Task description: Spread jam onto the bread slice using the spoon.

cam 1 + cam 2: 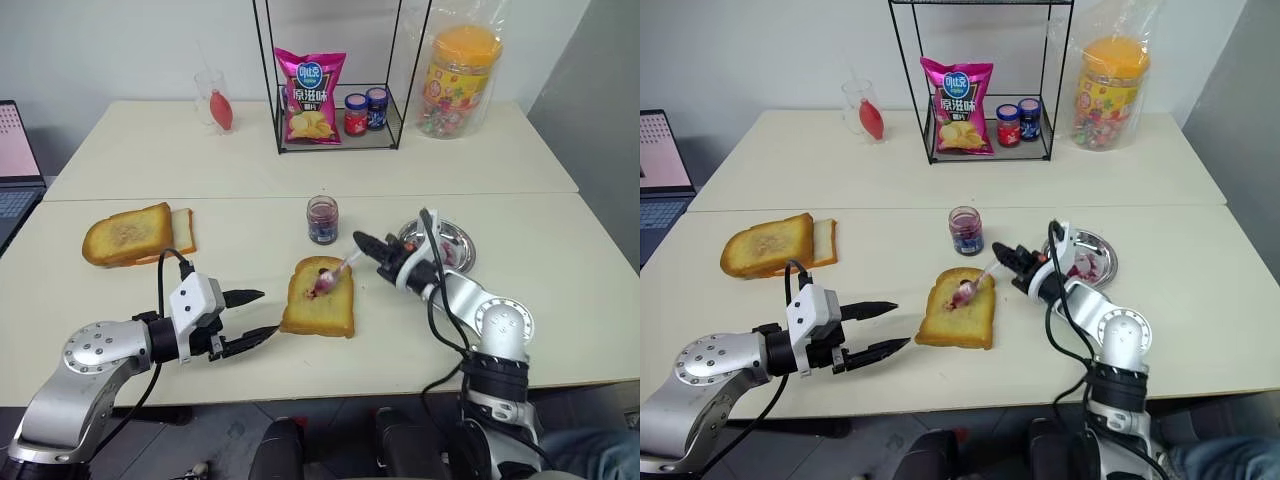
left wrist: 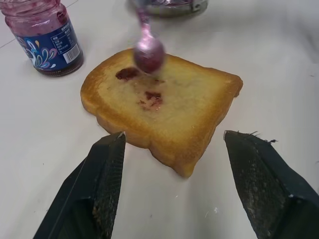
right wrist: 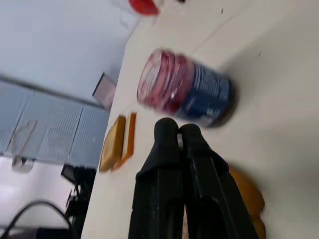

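The golden-brown bread slice (image 1: 322, 302) lies flat near the table's front, with two small dark jam smears (image 2: 127, 73) on its face. Just behind it stands the clear jar of purple-red jam (image 1: 322, 219), lid off. My right gripper (image 1: 366, 243) reaches in from the right, shut on the handle of the clear plastic spoon (image 1: 336, 274). The spoon's jam-coated bowl (image 2: 148, 52) hovers over the slice's far part. My left gripper (image 1: 266, 313) is open just left of the slice, its fingers (image 2: 107, 169) either side of the near corner and apart from it.
Two overlapping bread slices (image 1: 135, 233) lie at the left. A round steel dish (image 1: 456, 240) sits behind my right wrist. At the back, a wire rack (image 1: 340, 130) holds a chips bag and two small jars, beside a candy jar (image 1: 460, 75) and a glass (image 1: 214, 100). A laptop (image 1: 15, 160) is at the far left.
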